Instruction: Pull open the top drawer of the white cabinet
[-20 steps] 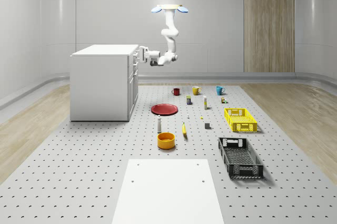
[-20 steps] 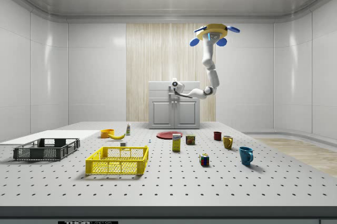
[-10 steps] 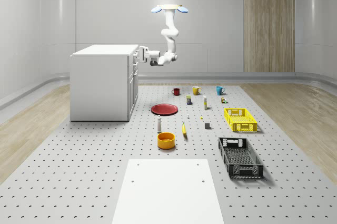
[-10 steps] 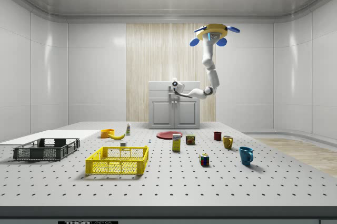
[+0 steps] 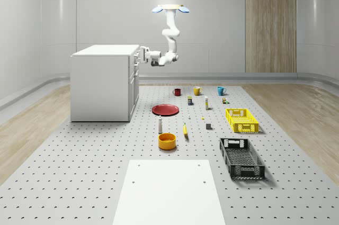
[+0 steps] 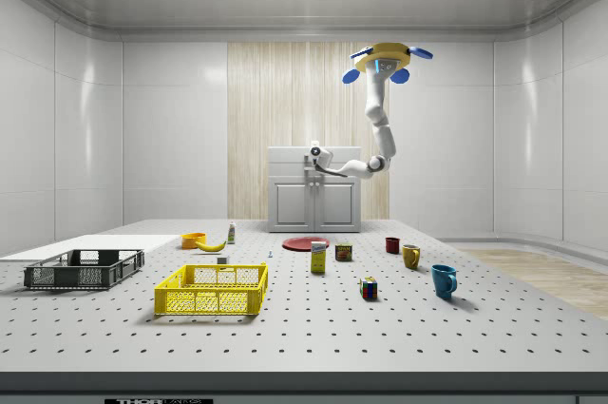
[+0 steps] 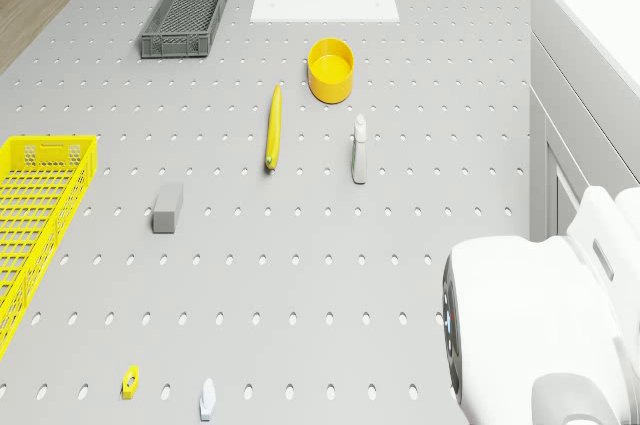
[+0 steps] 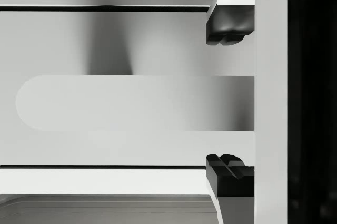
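I hold the drone hovering beside the white cabinet near the floor's far-left corner. Gripper open, empty, fingertips straddling the top drawer's handle; handle's long axis crosses the gap. Pull goes straight away from the drawer front.

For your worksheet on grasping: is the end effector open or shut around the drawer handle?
Open: in the wrist view the end effector has a finger on each side of the handle, with gaps.

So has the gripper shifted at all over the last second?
No. In the whole-scene view the gripper sits at the same spot against the white cabinet, level with its top drawer; the drone hovers unchanged too.
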